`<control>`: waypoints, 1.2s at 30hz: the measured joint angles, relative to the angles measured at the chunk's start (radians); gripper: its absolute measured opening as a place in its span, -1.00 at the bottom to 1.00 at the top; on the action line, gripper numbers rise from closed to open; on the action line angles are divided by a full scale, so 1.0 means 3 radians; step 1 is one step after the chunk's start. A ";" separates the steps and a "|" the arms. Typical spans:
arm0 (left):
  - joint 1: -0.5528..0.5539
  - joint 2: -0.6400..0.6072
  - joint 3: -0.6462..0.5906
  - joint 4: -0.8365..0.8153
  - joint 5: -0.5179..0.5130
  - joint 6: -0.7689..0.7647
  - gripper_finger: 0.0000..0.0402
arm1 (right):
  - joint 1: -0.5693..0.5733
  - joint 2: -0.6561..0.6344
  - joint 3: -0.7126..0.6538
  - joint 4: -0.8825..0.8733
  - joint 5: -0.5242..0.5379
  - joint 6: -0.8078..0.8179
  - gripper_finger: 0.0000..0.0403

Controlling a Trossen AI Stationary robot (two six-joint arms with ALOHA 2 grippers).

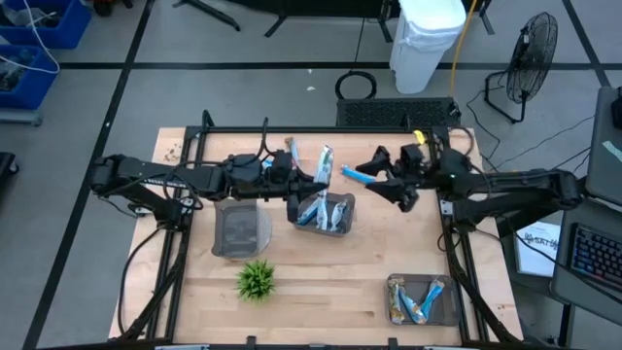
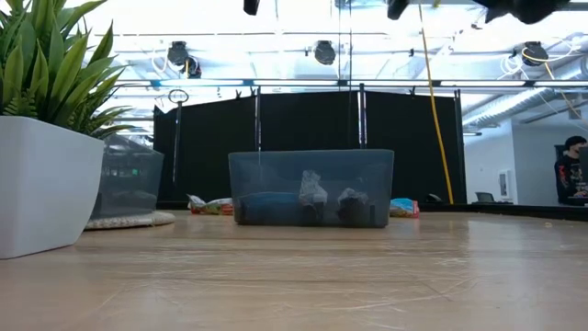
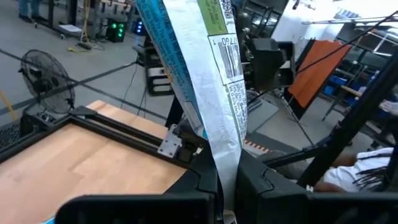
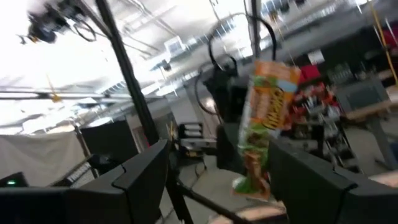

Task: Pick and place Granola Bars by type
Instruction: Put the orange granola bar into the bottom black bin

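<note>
Left gripper (image 1: 313,181) was clamped on a silver-grey granola bar (image 3: 205,81), raised above the middle tray (image 1: 325,212). In the left wrist view the wrapper stood up between the two dark fingers (image 3: 186,193), barcode side showing, blue edge along one side.

Right gripper (image 1: 381,175) was up off the table near the far right, part open around a blue bar (image 1: 358,175) that stuck out toward the left arm; right wrist view showed an orange-and-green wrapper (image 4: 264,124) between its fingers, hanging at a tilt.

Middle tray held several blue and silver bars (image 1: 319,210); low view showed wrappers inside its clear wall (image 2: 310,188). Left tray (image 1: 239,231) sat just beside it; contents not readable. A third tray (image 1: 422,300) at the near right corner held crossed bars. Loose bars (image 1: 292,154) lay near the far edge of the table (image 1: 321,282). Small green plant (image 1: 256,280) stood in front of the left tray.
</note>
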 joint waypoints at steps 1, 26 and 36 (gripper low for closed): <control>0.0000 0.0000 0.0000 0.0001 0.0030 0.0000 -0.90 | 0.0000 0.0061 0.0077 -0.0115 -0.0001 0.0021 0.33; -0.0135 0.0025 -0.0001 0.0086 0.0157 0.0562 -0.90 | -0.0003 0.0666 0.0720 -0.0481 -0.0327 -0.0411 0.33; -0.0132 0.0033 -0.0003 0.0062 0.0128 0.0568 -0.90 | -0.0003 0.0959 0.1002 -0.0500 -0.0343 -0.0447 0.33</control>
